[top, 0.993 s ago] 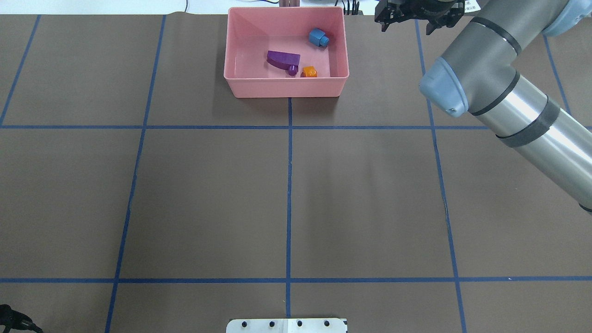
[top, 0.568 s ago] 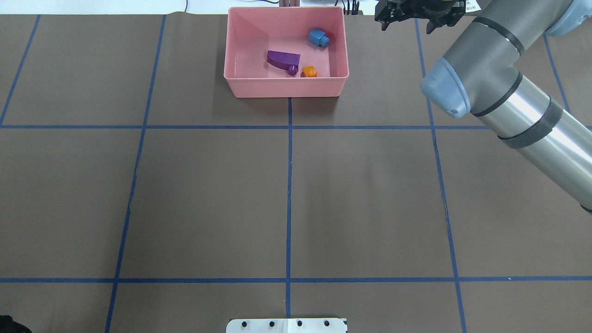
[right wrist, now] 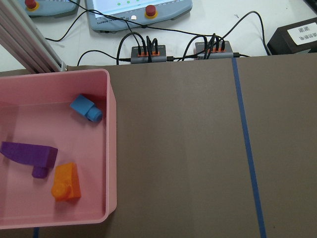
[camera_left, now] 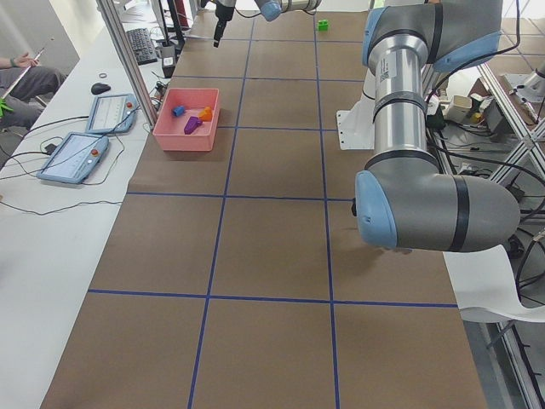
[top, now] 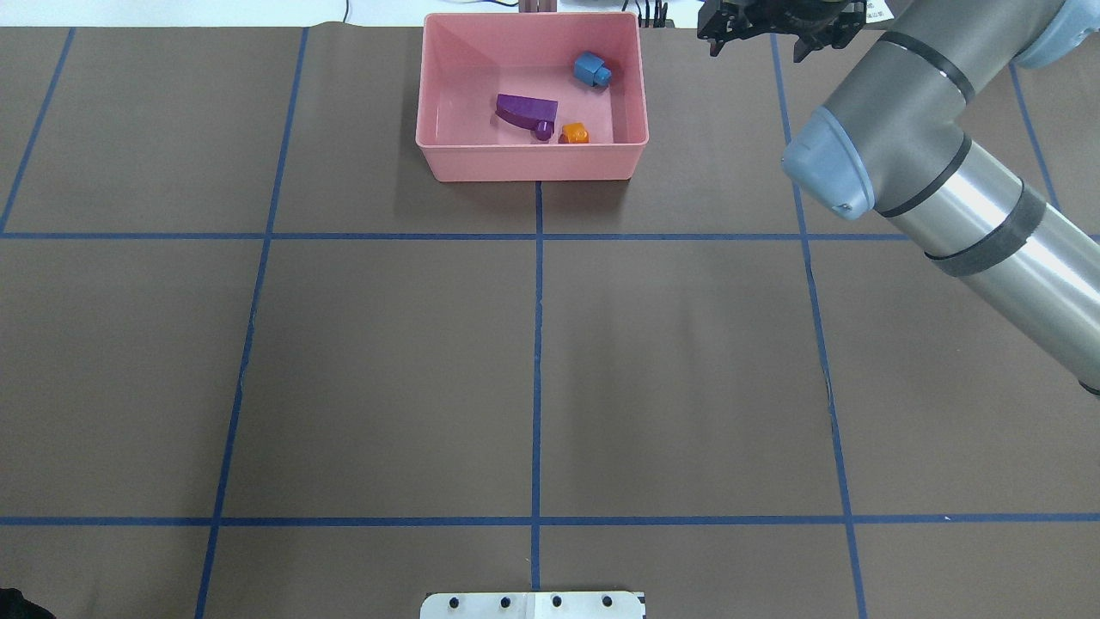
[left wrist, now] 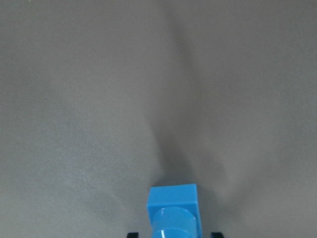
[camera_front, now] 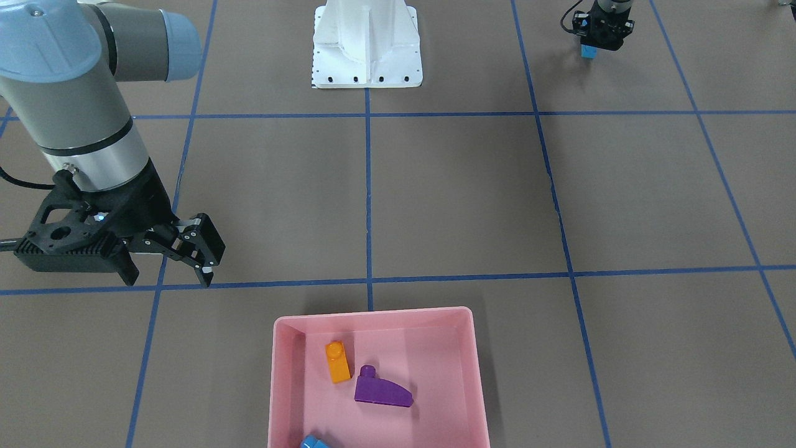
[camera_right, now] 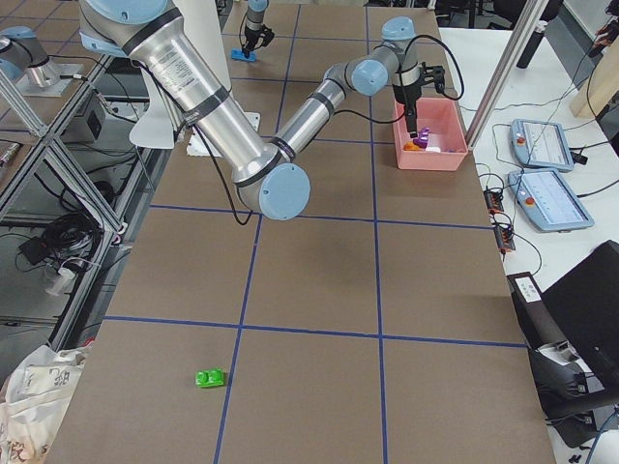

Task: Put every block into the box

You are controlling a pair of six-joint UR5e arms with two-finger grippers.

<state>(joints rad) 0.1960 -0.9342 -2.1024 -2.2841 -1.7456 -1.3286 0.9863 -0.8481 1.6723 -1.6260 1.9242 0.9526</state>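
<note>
1. Desk (top: 387,361): brown sheet with a blue tape grid.
2. Box (top: 533,165): pink, at the far edge on the centre line, upright and open.
3. Right fingers (camera_front: 169,275): spread wide and holding nothing, hanging just beside the box on the robot's right.
4. Left fingers (camera_front: 595,42): at the robot's near-left corner, well apart from the box. In the wrist view their tips show at the bottom edge, one on each side of the long blue block (left wrist: 173,208), with a sliver of desk between each tip and the block. They are parted and no grip is seen.
5. Long blue block: glossy. One end and one stud are visible. Its long axis runs away from the camera, between the tips, so they would close across the narrow width. It appears to lie on the desk.
6. In the box: purple sloped block (top: 526,109), small blue block (top: 592,69), orange block (top: 575,133).
7. Green block (camera_right: 210,378): alone on the desk at the robot's far right end. The right arm is judged the nearer.
</note>
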